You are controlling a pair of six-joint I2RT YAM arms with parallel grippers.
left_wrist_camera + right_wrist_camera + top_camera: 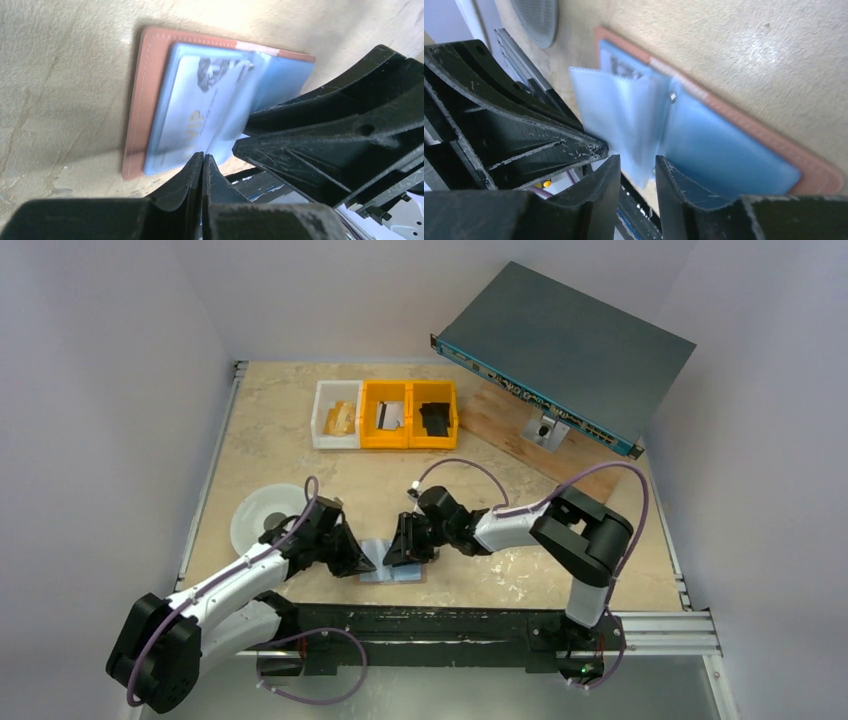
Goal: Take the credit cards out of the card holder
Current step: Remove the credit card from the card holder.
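**A:** Card holder (392, 574), where is it?

**B:** Open flat on the table (280, 450) at the near edge, right between my two arms. Tan side down, blue faces up.

**A:** Cards?

**B:** I see one pale credit card (197, 112) with gold lettering, tucked in a clear pocket on the half by my left arm. It's not out. If there are others, they're hidden.

**A:** Left claw?

**B:** On my left gripper (202, 159) the fingers are pressed together, tips at the near edge of that pocket. I can't tell if they pinch plastic or just meet there. My guess is it's there to anchor the holder so it won't slide.

**A:** Right claw?

**B:** On my right gripper (636, 172) there's a narrow gap between the jaws. A loose sleeve leaf (624, 115) stands up between them and doesn't look clamped. I'd say it's raised to get at the pocket underneath.

**A:** Progress?

**B:** Early. No card is free.

**A:** Risk?

**B:** The leaf looks floppy and slick. A pull could drag the whole holder along rather than a card.
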